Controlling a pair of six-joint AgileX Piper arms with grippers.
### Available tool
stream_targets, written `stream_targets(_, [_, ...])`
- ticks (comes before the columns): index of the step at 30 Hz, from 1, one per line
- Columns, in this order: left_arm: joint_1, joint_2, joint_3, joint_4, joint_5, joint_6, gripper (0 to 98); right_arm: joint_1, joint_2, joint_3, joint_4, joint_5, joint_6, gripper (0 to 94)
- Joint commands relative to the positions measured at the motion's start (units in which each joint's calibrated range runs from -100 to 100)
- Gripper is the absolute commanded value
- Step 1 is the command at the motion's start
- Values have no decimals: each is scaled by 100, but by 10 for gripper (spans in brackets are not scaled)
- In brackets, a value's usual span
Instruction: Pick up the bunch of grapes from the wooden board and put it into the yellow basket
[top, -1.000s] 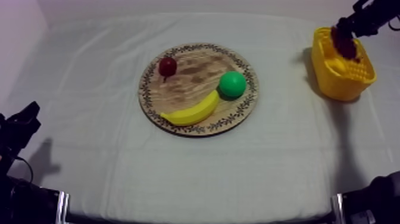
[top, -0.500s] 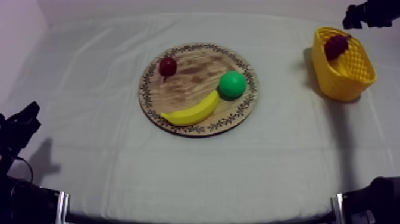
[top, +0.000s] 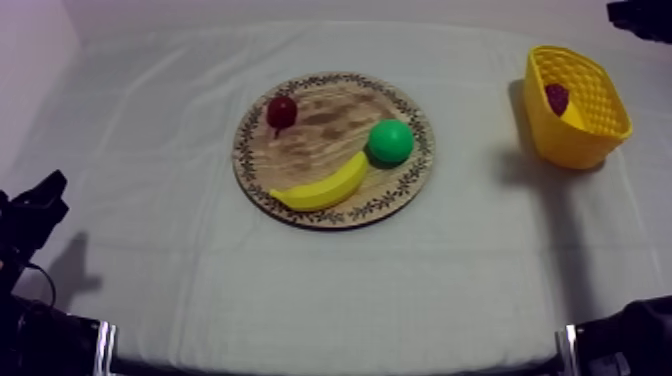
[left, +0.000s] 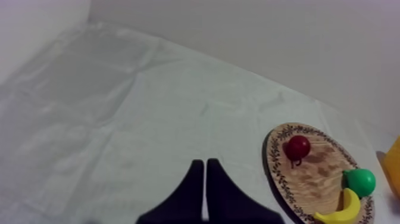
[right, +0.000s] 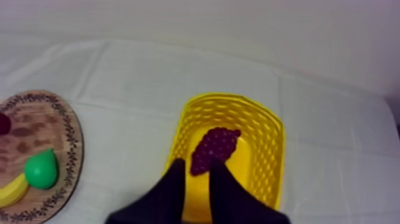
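The dark purple bunch of grapes (top: 556, 97) (right: 214, 149) lies inside the yellow basket (top: 585, 140) (right: 268, 149) at the table's far right. My right gripper (right: 198, 173) hovers above the basket's near rim, fingers only a little apart, nothing between them; it is at the upper right edge (top: 640, 18) in the top view. The round wooden board (top: 310, 140) (left: 315, 173) (right: 36, 131) sits mid-table. My left gripper (left: 205, 167) rests low at the left (top: 40, 200), its fingers together as a narrow wedge.
On the board lie a banana (top: 325, 185), a green pear (top: 390, 142) and a small red fruit (top: 281, 110). Bare cloth stretches between board and basket and along the front of the table.
The grapes dropped out of my right gripper into the basket. The gripper then rose and drew back to the upper right, its fingers closing most of the way. The left arm stayed still.
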Motion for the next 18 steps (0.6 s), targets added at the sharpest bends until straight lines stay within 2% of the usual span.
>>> stream_targets(1, [0, 0, -3, -1, 3, 0, 0, -69, -713, 466, 78, -154, -118, 37])
stream_targets(5, [0, 0, -3, -1, 3, 0, 0, -178, -1472, 1292, 301, -548, -360, 11])
stream_targets(10, [0, 0, -3, -1, 3, 0, 0, -277, -2453, 2635, 509, -1149, -463, 5])
stream_targets(13, [0, 0, -3, -1, 3, 0, 0, -333, -3020, 3432, 505, -1598, -417, 4])
stream_targets(18, [0, 0, -3, -1, 3, 0, 0, -423, -3882, 4556, 332, -2091, -226, 3])
